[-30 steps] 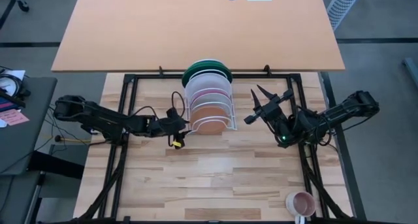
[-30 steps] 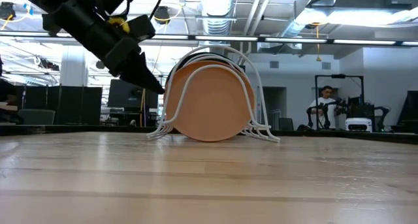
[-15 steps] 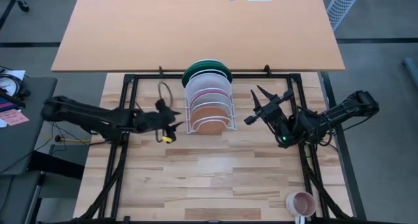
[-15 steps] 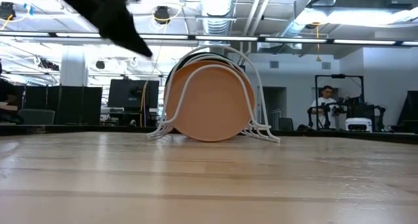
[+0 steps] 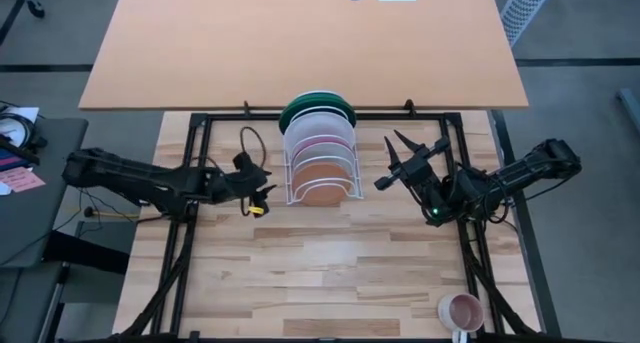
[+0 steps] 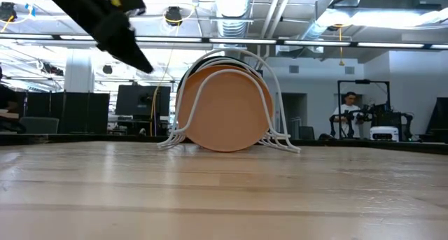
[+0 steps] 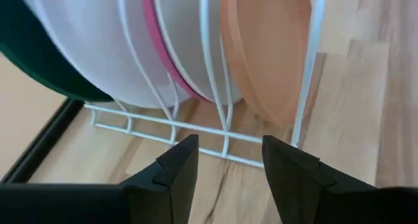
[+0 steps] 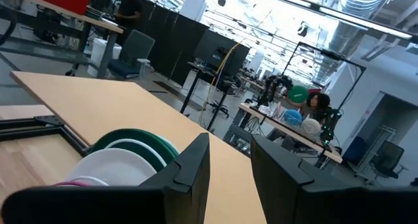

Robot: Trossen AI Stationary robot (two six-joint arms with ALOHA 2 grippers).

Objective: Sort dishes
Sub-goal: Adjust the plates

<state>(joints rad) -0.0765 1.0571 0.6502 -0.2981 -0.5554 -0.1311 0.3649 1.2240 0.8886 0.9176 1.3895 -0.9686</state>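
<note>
- At least five round flat plates stand on edge in the white wire rack (image 5: 319, 168) near the far middle of the table: the terracotta-brown plate (image 5: 320, 181) at the front, then a pale grey-white plate, the magenta-pink plate (image 5: 322, 148), the white plate (image 5: 318, 126), and the dark green plate (image 5: 316, 104) at the back.
- The left gripper (image 5: 262, 190) hangs just beside the rack's left side; the left wrist view shows its two dark fingers (image 7: 175, 168) apart with nothing between them, pointing at the rack's base wires.
- The right gripper (image 5: 407, 153) is raised a little way off the rack's right side, its fingers (image 8: 194, 162) spread and empty, looking over the plates into the room.
- Judgement: the sorting looks finished or nearly so, since the plates run from smallest to largest, each in its own slot as far as the pictures show.
- Judgement: the next move likely takes the left gripper back to the rack's front left to close there, with care around the rack wires, as a knock could tip a plate out of its slot.
- A small pink mug (image 5: 461, 310) sits well apart at the near right corner.
- The surface is a pale wooden plank table (image 5: 320, 273) in a black frame, with a plain tan desk (image 5: 300, 43) beyond it.
- The room behind is an open workshop with ceiling lights, desks and monitors; a person (image 6: 346, 114) is far off at the right.
</note>
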